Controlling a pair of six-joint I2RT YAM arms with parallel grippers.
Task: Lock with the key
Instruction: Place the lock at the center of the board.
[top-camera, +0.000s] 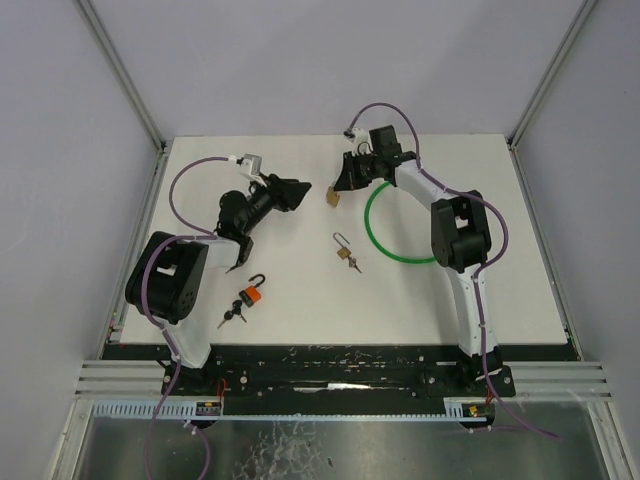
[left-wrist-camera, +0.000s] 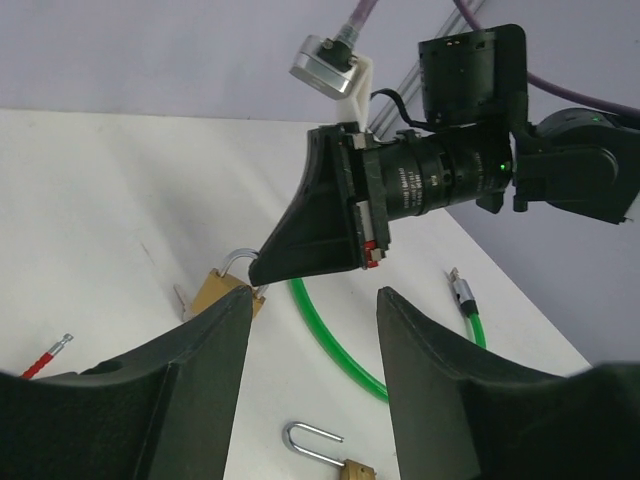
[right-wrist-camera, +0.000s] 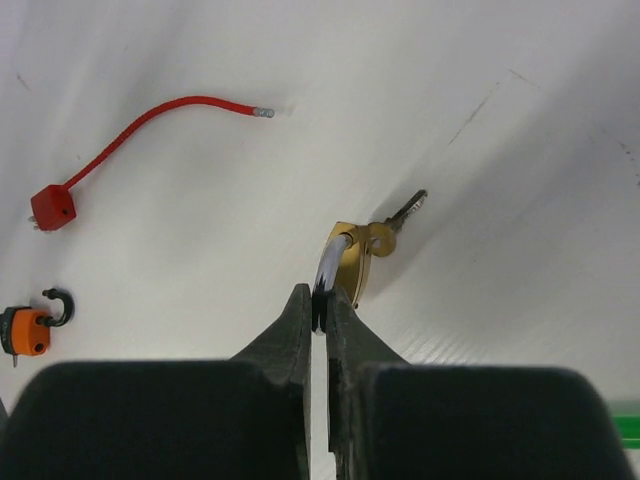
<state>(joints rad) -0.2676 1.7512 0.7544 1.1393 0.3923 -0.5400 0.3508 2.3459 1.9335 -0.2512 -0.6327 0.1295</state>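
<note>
White bench (top-camera: 500, 300) fills the overhead view, with both arms reaching toward its far middle. A thin green cable loop (top-camera: 372, 232) lies flat there, beside the right arm.

My right tool (right-wrist-camera: 320, 300) is clenched on the curved steel shackle (right-wrist-camera: 327, 268) of a small brass padlock (right-wrist-camera: 350, 265). The padlock body hangs just beyond the fingertips, low over the bench. I cannot tell whether its base touches the surface. Pinching the shackle appears to leave the body free for the other arm to reach.

My left tool (left-wrist-camera: 312, 310) is released, with its jaws apart and nothing between them. It points at the right tool from close by. From its wrist camera, the padlock sits just beyond its left finger, not between the two.

A small key (right-wrist-camera: 398, 218) juts from the far side of the padlock body, silver end pointing away. I cannot tell whether it is seated in the keyhole. I judge that the left tool would have to shift toward the padlock to reach that key.
</note>
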